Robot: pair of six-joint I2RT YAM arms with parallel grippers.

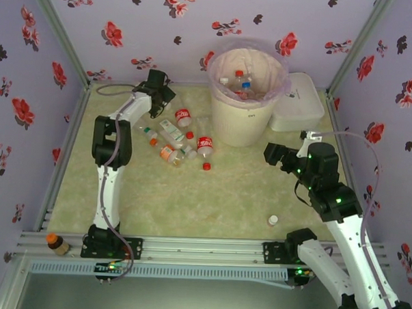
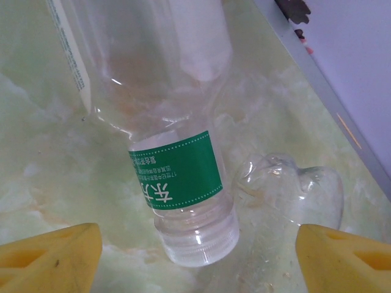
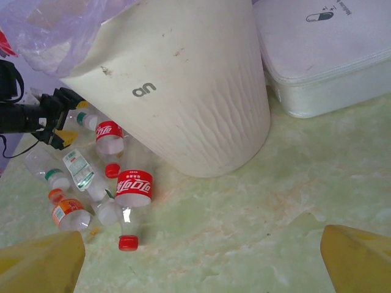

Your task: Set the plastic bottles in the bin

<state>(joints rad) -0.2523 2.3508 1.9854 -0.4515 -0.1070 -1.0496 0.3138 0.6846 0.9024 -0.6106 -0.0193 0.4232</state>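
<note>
Scattered plastic bottles [image 1: 182, 116] are crowding the tabletop [image 1: 245, 190] beside the bin [image 1: 243, 122]. The left gripper [image 2: 201, 259] is straddling a green-labelled bottle [image 2: 177, 177], jaws wide. The right gripper [image 3: 201, 259] is hovering, jaws wide.

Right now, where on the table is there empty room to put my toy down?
Biggest bare patch: the middle of the table, in front of the bin and right of the bottles. The near-left corner is bare too. It is crowded left of the bin, where the bottles lie bunched together.
</note>
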